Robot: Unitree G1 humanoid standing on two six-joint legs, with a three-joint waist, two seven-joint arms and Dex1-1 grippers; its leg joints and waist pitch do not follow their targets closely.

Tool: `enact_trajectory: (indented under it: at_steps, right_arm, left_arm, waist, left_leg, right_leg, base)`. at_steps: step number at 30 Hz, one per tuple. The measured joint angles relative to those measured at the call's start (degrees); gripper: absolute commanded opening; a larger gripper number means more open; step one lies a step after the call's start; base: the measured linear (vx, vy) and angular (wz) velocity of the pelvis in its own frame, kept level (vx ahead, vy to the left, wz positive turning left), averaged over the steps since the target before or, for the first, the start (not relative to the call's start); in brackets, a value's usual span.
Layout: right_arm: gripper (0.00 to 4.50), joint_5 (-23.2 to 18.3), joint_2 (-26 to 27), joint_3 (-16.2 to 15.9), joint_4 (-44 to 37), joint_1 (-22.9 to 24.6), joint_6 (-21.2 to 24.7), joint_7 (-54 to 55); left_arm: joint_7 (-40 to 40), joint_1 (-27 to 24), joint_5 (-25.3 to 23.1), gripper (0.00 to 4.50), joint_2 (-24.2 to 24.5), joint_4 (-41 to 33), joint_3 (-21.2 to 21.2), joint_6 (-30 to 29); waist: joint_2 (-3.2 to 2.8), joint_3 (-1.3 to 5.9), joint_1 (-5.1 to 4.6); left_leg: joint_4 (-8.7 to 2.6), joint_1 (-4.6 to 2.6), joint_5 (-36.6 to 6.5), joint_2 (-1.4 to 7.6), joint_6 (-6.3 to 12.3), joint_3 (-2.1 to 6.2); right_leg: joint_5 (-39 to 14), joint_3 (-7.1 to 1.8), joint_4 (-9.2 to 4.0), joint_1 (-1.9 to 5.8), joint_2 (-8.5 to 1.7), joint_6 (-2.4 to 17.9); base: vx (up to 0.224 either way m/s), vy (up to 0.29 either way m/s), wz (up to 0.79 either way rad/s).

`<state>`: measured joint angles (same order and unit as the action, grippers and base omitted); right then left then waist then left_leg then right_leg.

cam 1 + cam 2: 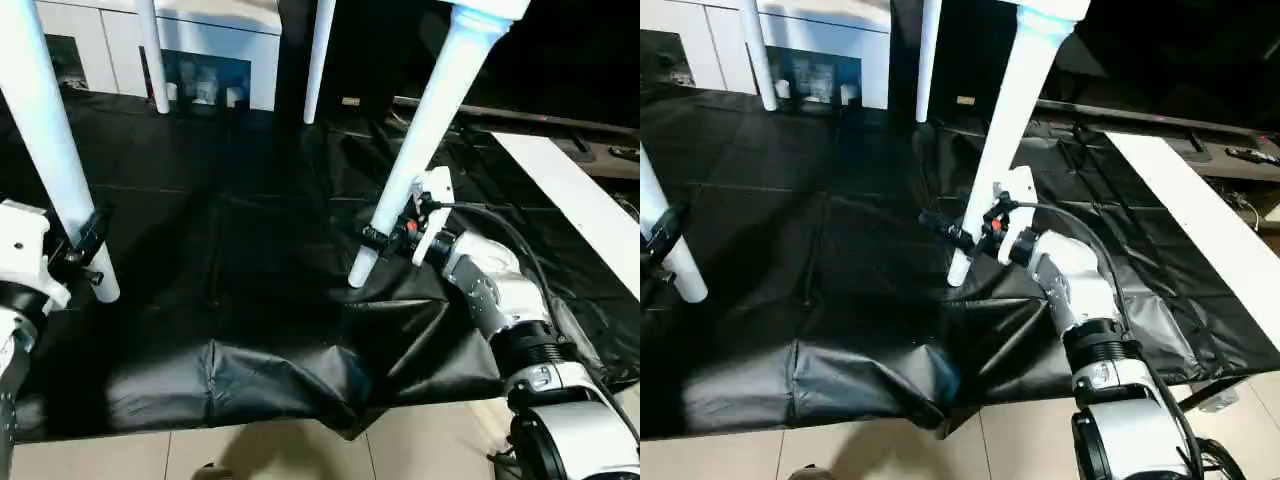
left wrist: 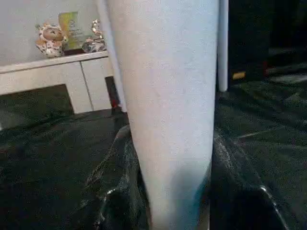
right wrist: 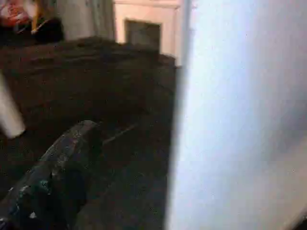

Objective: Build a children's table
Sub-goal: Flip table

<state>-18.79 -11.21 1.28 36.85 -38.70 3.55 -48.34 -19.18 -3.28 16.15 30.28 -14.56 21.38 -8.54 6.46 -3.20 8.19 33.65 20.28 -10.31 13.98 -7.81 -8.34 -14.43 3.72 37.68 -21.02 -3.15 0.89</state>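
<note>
Black-sheeted table (image 1: pixel 250 250), white legs (image 1: pixel 410 170) between both arms' fingers (image 1: pixel 940 222).

The tabletop (image 1: pixel 490 8) is cut off by the upper edge, leaving a corner and the lower parts of the four legs. The near-left leg (image 1: pixel 50 150) is between the fingers of the left end effector (image 1: pixel 85 245). In the right wrist view the near-right leg (image 3: pixel 240 120) is a blurred pale mass (its edges soft). Small objects on the cabinet (image 2: pixel 48 72) include a toy figure. The bench (image 1: pixel 250 250) runs past both side edges.
</note>
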Motion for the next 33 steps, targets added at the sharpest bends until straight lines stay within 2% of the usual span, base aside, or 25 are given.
enact_trajectory:
  at_steps: [3, 7, 9, 11, 17, 19, 22, 28, 31, 33]
  right_arm:
    - [4.50, -1.73, 1.64, 1.70, -7.39, 4.51, 1.75, 3.82]
    - [4.50, -2.84, 2.87, 1.68, -13.74, 10.97, 4.14, 6.04]
    - [4.50, -4.07, 3.53, 1.68, -20.85, 15.75, 5.86, 7.83]
    - [4.50, -4.23, 3.62, 1.71, -23.30, 17.45, 6.92, 8.77]
    - [4.50, -3.89, 3.63, 1.53, -36.35, 27.22, 11.52, 14.69]
    - [4.50, -3.61, 2.95, 1.19, -41.42, 32.57, 12.62, 15.64]
    - [4.50, -2.65, 2.48, 0.67, -43.83, 36.05, 13.91, 17.40]
    - [4.50, 0.20, 2.97, -0.11, -45.66, 39.76, 14.97, 21.37]
    - [4.50, -0.61, 3.49, -1.29, -46.09, 41.54, 15.73, 21.21]
    - [4.50, -1.31, 3.51, -2.17, -46.66, 41.68, 15.84, 19.87]
  left_arm:
    - [-0.26, -2.80, 0.41, 2.45, -0.55, -1.51, 0.52, 0.24]
    - [-0.67, -5.59, 2.61, 2.80, -2.70, -1.81, 1.09, 0.30]
    - [-1.04, -7.17, 4.38, 2.98, -4.56, -2.78, 2.58, 2.09]
    - [-1.31, -7.65, 4.96, 2.98, -4.75, -3.05, 3.27, 3.17]
    - [-0.61, -12.12, 10.10, 2.98, -9.81, -6.27, 6.32, 3.69]
    - [-0.78, -17.69, 10.26, 2.98, -12.18, -9.17, 4.95, 3.80]
    - [-1.04, -21.68, 10.03, 2.98, -13.84, -10.29, 2.45, 3.77]
    - [-0.57, -26.32, 6.71, 2.98, -17.05, -12.00, -4.37, 3.36]
    - [-0.68, -27.54, 4.92, 2.98, -19.24, -11.90, -8.41, 4.68]
    - [-0.67, -26.46, 4.20, 2.98, -19.56, -11.78, -9.89, 4.98]
  waist:
    - [0.07, 0.05, -0.01]
    - [0.06, 0.04, 0.04]
    - [-0.05, 0.00, 0.02]
    - [-0.08, -0.01, -0.04]
    - [-0.95, 0.13, 0.02]
    - [-1.17, 0.25, 0.08]
    - [-1.24, 0.20, 0.11]
    - [-1.28, 0.23, 0.20]
    - [-1.29, 0.22, 0.21]
    - [-1.34, 0.23, 0.23]
  left_leg:
    - [-0.27, -0.10, 0.00, -0.01, 0.00, -0.12]
    - [-0.39, -0.04, 0.01, -0.01, 0.00, -0.16]
    - [-0.49, -0.05, 0.01, -0.01, 0.00, -0.18]
    - [-0.51, -0.07, 0.01, -0.02, 0.00, -0.19]
    - [-0.57, -0.24, 0.00, -0.04, 0.00, -0.26]
    - [-0.61, -0.30, -0.02, -0.07, 0.02, -0.33]
    - [-0.78, -0.33, -0.02, -0.08, 0.02, -0.33]
    - [-0.80, -0.32, -0.02, -0.13, 0.02, -0.33]
    - [-0.80, -0.32, -0.02, -0.13, 0.02, -0.33]
    - [-0.80, -0.31, -0.02, -0.13, 0.02, -0.33]
  right_leg:
    - [-0.06, -0.04, -0.17, 0.02, 0.01, -0.13]
    - [-0.08, -0.03, -0.36, -0.01, 0.03, -0.18]
    - [-0.03, -0.05, -0.57, 0.04, 0.04, -0.27]
    - [0.01, -0.07, -0.57, 0.04, 0.04, -0.33]
    - [0.08, -0.17, -0.61, 0.13, 0.04, -0.44]
    - [0.00, -0.26, -0.66, 0.19, 0.02, -0.56]
    - [-0.12, -0.26, -0.65, 0.11, 0.02, -0.94]
    - [-0.07, -0.41, -0.65, 0.18, 0.02, -1.05]
    - [-0.03, -0.51, -0.67, 0.17, 0.02, -1.12]
    - [0.00, -0.51, -0.65, 0.17, 0.02, -1.14]
  base:
    - [0.000, 0.000, 0.00]
    - [0.000, 0.000, 0.00]
    - [0.000, 0.000, 0.00]
    - [0.000, 0.000, 0.00]
    - [0.000, 0.000, 0.00]
    - [0.000, 0.000, 0.00]
    - [0.000, 0.000, 0.00]
    - [0.000, 0.000, 0.00]
    - [0.000, 0.000, 0.00]
    - [0.000, 0.000, 0.00]
